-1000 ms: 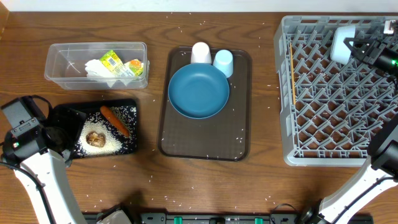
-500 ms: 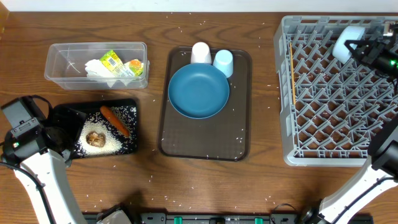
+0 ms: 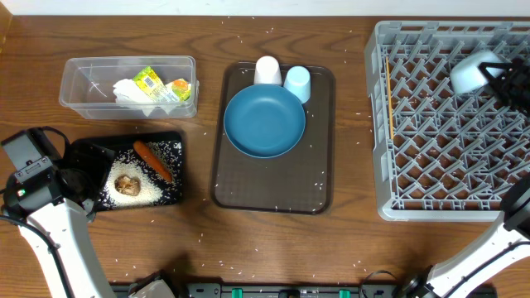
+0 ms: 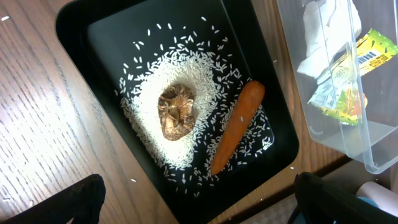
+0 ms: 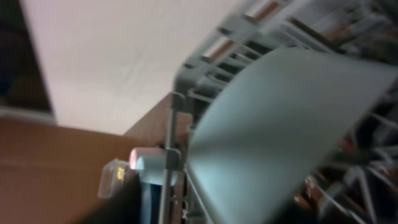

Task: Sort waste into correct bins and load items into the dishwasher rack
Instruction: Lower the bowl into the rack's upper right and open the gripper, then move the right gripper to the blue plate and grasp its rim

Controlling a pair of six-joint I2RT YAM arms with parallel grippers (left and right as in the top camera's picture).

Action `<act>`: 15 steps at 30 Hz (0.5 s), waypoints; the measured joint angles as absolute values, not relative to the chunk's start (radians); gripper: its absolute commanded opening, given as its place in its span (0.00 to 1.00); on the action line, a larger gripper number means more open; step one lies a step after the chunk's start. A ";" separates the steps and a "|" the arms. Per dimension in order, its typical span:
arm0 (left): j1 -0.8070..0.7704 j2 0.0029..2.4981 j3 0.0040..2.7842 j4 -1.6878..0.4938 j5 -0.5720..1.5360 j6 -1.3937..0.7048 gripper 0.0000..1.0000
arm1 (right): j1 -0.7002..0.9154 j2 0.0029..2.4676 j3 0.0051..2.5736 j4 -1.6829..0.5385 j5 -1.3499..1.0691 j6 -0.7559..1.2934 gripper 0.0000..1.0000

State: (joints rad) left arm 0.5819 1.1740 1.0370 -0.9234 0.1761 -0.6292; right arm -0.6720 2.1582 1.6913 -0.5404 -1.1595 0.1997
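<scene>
The small light-blue bowl [image 3: 469, 74] lies tilted among the pegs at the back right of the grey dishwasher rack [image 3: 439, 165]. My right gripper [image 3: 507, 81] is right beside it. In the right wrist view the bowl [image 5: 273, 137] fills the middle of the blurred frame and hides the jaws. Chopsticks [image 3: 388, 99] lie along the rack's left side. My left gripper [image 4: 199, 208] hangs open over the left end of the black tray [image 4: 81, 12], which holds rice [image 4: 205, 68], a brown lump [image 4: 176, 111] and a carrot [image 4: 236, 127]. The clear tub [image 3: 83, 83] holds tissue [image 3: 128, 91] and a wrapper [image 3: 149, 80].
A brown serving tray [image 3: 273, 190] in the middle carries the dark-blue dish [image 3: 264, 122], a white cup [image 3: 267, 70] and a pale-blue cup [image 3: 296, 83]. Rice grains are scattered over the wooden table [image 3: 348, 240].
The bowl and my right gripper have shifted to the right and slightly nearer over the rack. The left arm has not moved.
</scene>
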 measured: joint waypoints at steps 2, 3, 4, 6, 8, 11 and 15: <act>0.582 1.174 1.037 -0.923 0.176 -0.629 0.98 | -0.677 2.141 1.691 -0.587 -1.114 0.202 0.70; 0.582 1.174 1.037 -0.923 0.176 -0.629 0.98 | -0.679 2.127 1.691 -0.612 -1.082 0.200 0.74; 0.582 1.174 1.037 -0.923 0.176 -0.629 0.98 | -0.678 2.107 1.691 -0.632 -1.049 0.199 0.78; 0.582 1.174 1.037 -0.923 0.176 -0.629 0.98 | -0.678 2.067 1.691 -0.667 -0.993 0.199 0.84; 0.582 1.174 1.037 -0.923 0.176 -0.629 0.98 | -0.676 2.003 1.691 -0.697 -0.931 0.198 0.91; 0.582 1.174 1.037 -0.924 0.176 -0.629 0.98 | -0.677 1.897 1.691 -0.717 -0.861 0.200 0.93; 0.582 1.174 1.037 -0.923 0.176 -0.629 0.98 | -0.673 1.760 1.692 -0.715 -0.806 0.218 0.93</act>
